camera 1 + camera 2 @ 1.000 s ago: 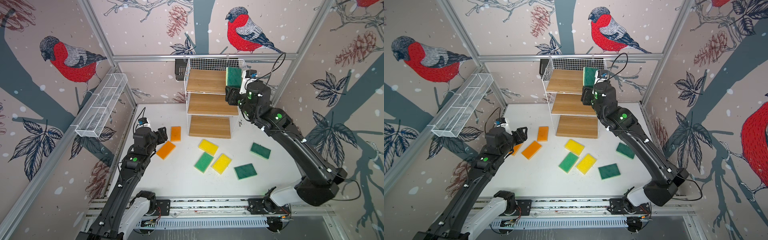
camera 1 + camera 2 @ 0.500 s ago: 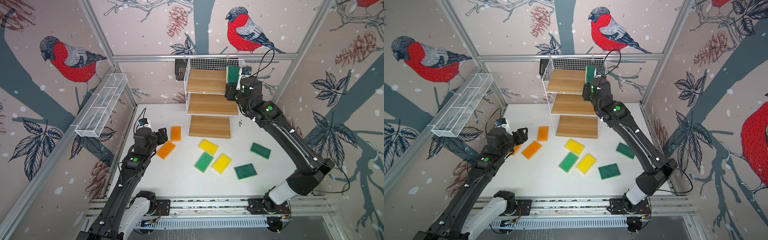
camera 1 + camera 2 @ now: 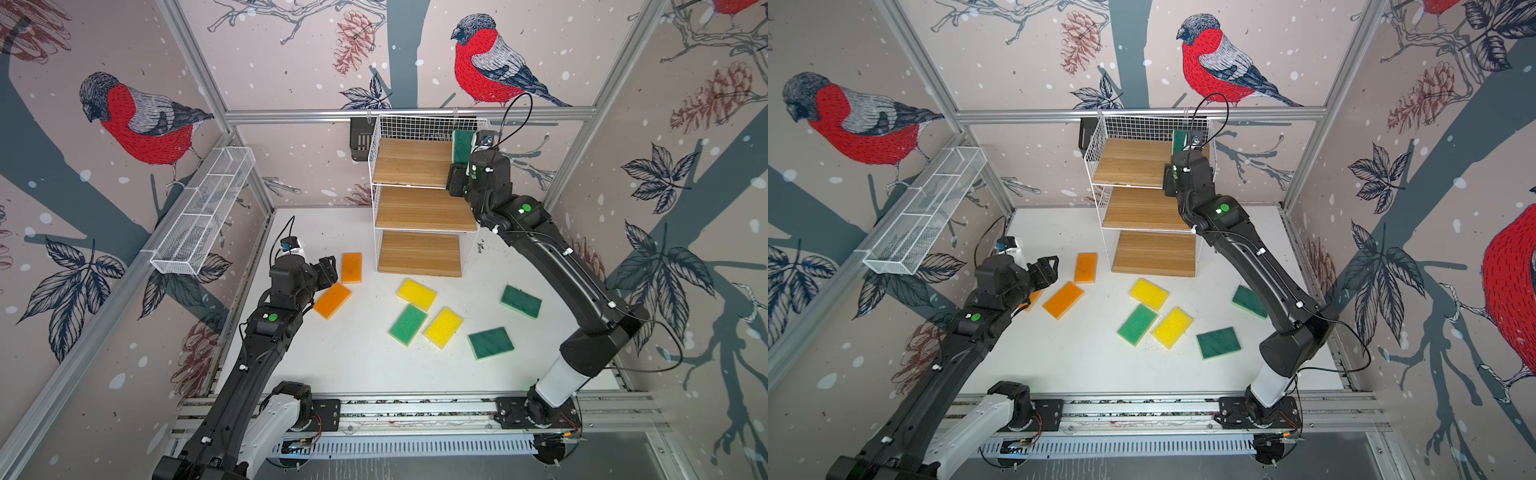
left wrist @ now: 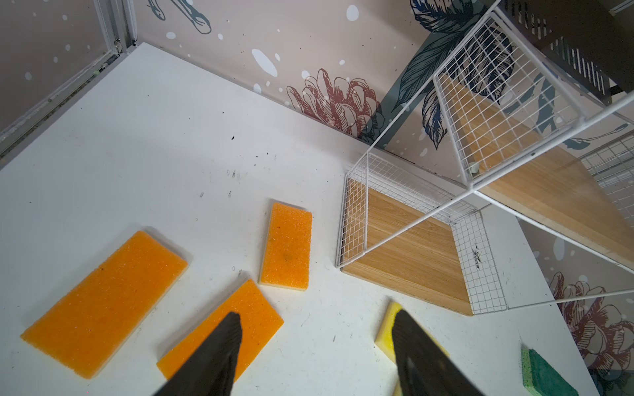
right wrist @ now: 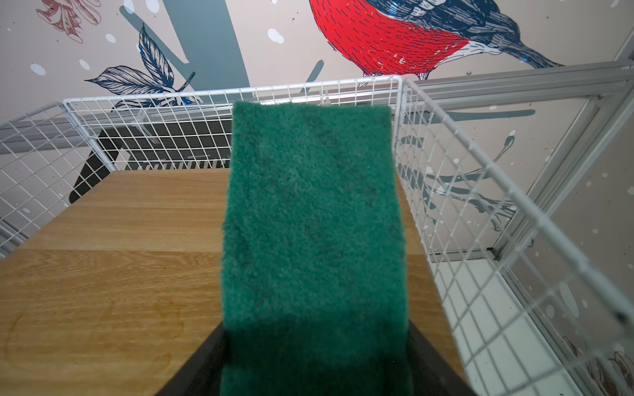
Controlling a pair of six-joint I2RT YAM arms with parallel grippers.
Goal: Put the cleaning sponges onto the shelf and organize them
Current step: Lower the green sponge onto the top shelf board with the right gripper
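The right pincer (image 5: 315, 356) is clamped on the near end of a dark green sponge (image 3: 460, 145) and holds it over the right side of the top board (image 3: 409, 164) of the shelf (image 3: 419, 255). The shelf stands at the far side of the bench (image 3: 353, 370). The sponge's far end reaches toward the wire back wall; whether it touches board or wire cannot be told.

The left pincer (image 4: 317, 317) hangs over the left part of the bench, jaws apart and gripping nothing.

The other sponges lie flat on the bench. A first orange sponge (image 3: 351, 267) is just left of the shelf's lowest board. A second orange sponge (image 3: 332, 300) lies nearer, beside the left pincer. A third orange sponge (image 4: 103, 301) lies farther left, mostly hidden by the left arm in both top views. In the middle, a first yellow sponge (image 3: 417, 294), a light green sponge (image 3: 408, 324) and a second yellow sponge (image 3: 443, 327) sit bunched together. To the right lie a far green sponge (image 3: 520, 301) and a near green sponge (image 3: 490, 343), apart from each other.
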